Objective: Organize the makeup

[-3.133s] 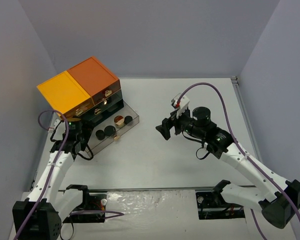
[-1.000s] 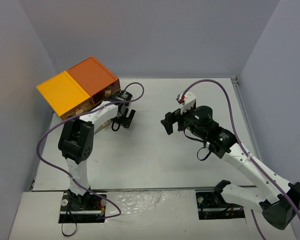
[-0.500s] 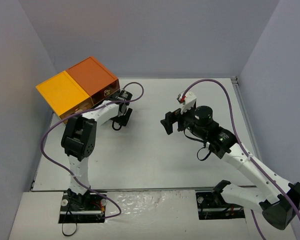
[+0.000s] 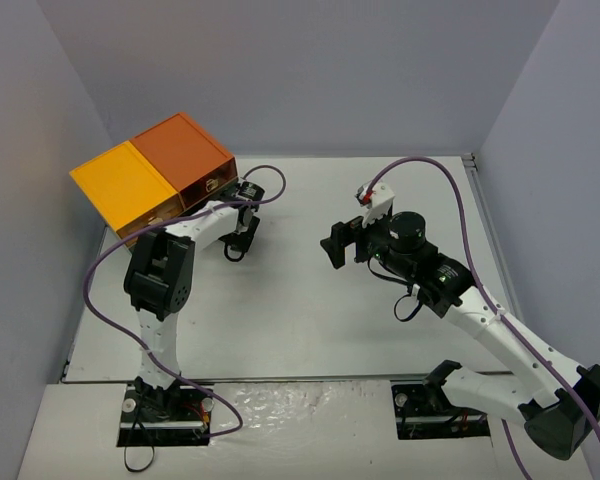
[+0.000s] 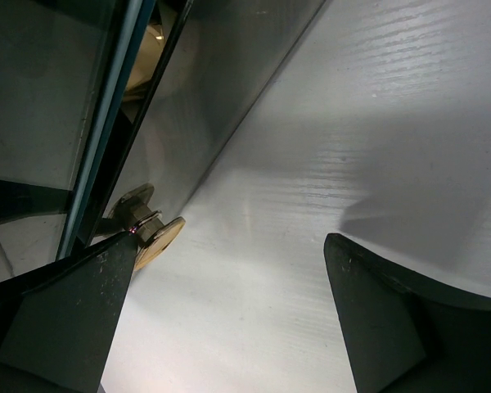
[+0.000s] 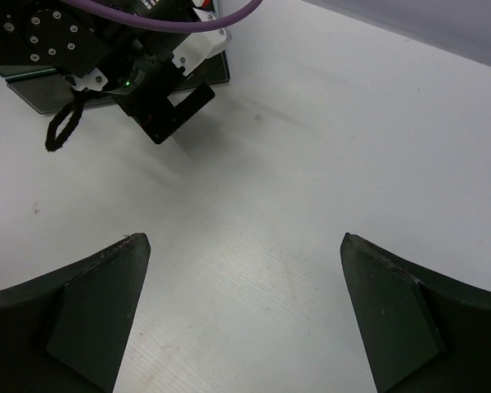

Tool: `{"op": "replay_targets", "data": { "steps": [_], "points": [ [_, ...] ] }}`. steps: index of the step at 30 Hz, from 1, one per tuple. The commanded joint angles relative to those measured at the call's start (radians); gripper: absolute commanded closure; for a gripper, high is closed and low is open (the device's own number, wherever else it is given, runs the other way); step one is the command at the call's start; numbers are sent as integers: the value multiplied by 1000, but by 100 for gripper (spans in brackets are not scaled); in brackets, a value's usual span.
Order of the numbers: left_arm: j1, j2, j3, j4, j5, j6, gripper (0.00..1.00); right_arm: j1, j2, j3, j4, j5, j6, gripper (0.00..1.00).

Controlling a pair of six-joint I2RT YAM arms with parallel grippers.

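No makeup shows in any view. The cabinet [image 4: 155, 170] with its orange and yellow top stands at the back left. My left gripper [image 4: 242, 236] is open right at its front. In the left wrist view the left gripper [image 5: 229, 246] has its left finger against a small brass drawer knob [image 5: 151, 233] on the dark glossy drawer front [image 5: 188, 106], and nothing lies between the jaws. My right gripper [image 4: 335, 245] is open and empty over the middle of the table. In the right wrist view the right gripper [image 6: 244, 241] faces the left gripper [image 6: 159, 106].
Grey walls close in the white table [image 4: 310, 310] on three sides. Purple cables loop from both arms, one beside the left arm [image 4: 100, 290] and one over the right arm [image 4: 450, 190]. The cabinet's lower corner [image 6: 33, 82] shows behind the left wrist.
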Motion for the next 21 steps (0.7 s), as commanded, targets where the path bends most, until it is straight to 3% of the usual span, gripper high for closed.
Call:
{"op": "replay_targets", "data": {
  "steps": [1, 6, 13, 21],
  "points": [
    [-4, -110, 23, 19, 26, -24, 3, -9, -29, 54, 55, 40, 13, 0],
    [-95, -212, 17, 17, 140, -50, 3, -10, -50, 85, 25, 100, -1, 0],
    [-111, -436, 63, -50, 227, -98, 3, -11, -106, 162, -76, 258, -54, 0],
    [-102, -755, 124, -204, 104, -136, 3, -11, -214, 266, -172, 433, -108, 0]
  ]
}}
